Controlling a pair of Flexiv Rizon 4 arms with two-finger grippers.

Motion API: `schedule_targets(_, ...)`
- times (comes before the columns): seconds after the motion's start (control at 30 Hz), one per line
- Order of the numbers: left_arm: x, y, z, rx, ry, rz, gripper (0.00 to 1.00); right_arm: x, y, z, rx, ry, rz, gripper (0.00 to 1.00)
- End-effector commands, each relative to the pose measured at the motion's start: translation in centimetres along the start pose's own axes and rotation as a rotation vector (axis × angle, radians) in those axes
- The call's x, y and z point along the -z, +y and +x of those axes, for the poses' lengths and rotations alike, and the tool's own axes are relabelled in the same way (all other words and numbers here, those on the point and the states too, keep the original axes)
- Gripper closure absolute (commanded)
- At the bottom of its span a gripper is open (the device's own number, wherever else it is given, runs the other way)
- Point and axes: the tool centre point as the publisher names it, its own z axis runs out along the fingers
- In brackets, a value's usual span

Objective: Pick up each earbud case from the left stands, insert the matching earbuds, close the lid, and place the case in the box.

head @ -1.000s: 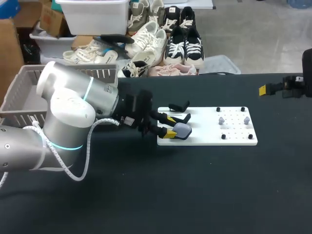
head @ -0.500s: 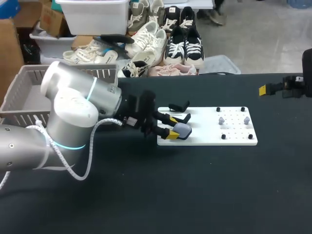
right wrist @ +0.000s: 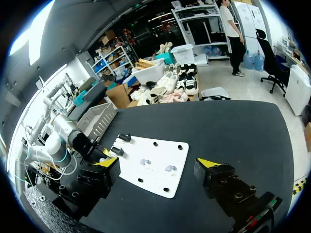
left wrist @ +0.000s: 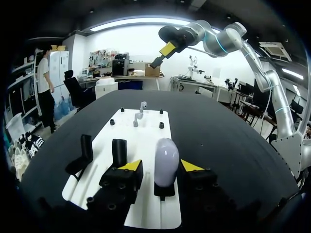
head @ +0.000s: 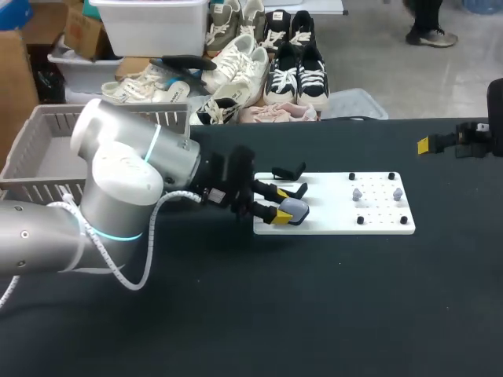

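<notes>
1. Head view: left gripper (head: 277, 204) at the left edge of the white board (head: 369, 224), fingers straddling the lilac earbud case (head: 295, 208) at its near-left corner.
2. Left wrist view: earbud case (left wrist: 165, 159) upright on its stand (left wrist: 164, 189) between parted fingers, with a gap beside one; not gripped.
3. Right wrist view: right gripper (right wrist: 158, 165) wide open, holding nothing.

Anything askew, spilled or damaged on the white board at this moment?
Nothing stands out. The earbud case sits upright on its stand between the left gripper's open jaws; both earbuds rest on the white board.
</notes>
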Motion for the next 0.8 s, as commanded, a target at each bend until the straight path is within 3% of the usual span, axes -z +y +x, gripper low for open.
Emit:
schedule_targets(0.03, -0.27, 0.32, 0.06, 0.001, 0.005, 0.004, 0.51, -0.01, -0.14, -0.02, 0.001, 0.001, -0.005, 0.0)
schedule_targets(0.47, -0.37, 0.32, 0.23, -0.003, 0.009, 0.003, 0.53, -0.01, -0.14, -0.02, 0.001, 0.001, -0.005, 0.0)
schedule_targets(0.53, -0.38, 0.25, 0.25, -0.002, 0.012, 0.004, 0.62, -0.01, -0.14, -0.02, 0.001, 0.001, -0.005, 0.0)
schedule_targets(0.63, -0.32, 0.01, 0.36, -0.003, 0.014, 0.005, 0.95, -0.01, -0.14, -0.02, 0.001, 0.001, -0.005, 0.0)
schedule_targets(0.67, -0.29, -0.05, 0.39, -0.004, 0.014, 0.005, 1.0, -0.01, -0.14, -0.02, 0.001, 0.001, -0.005, 0.0)
schedule_targets(0.8, -0.06, -0.17, 0.5, -0.003, 0.014, 0.004, 1.0, -0.01, -0.14, -0.02, 0.001, 0.001, -0.005, 0.0)
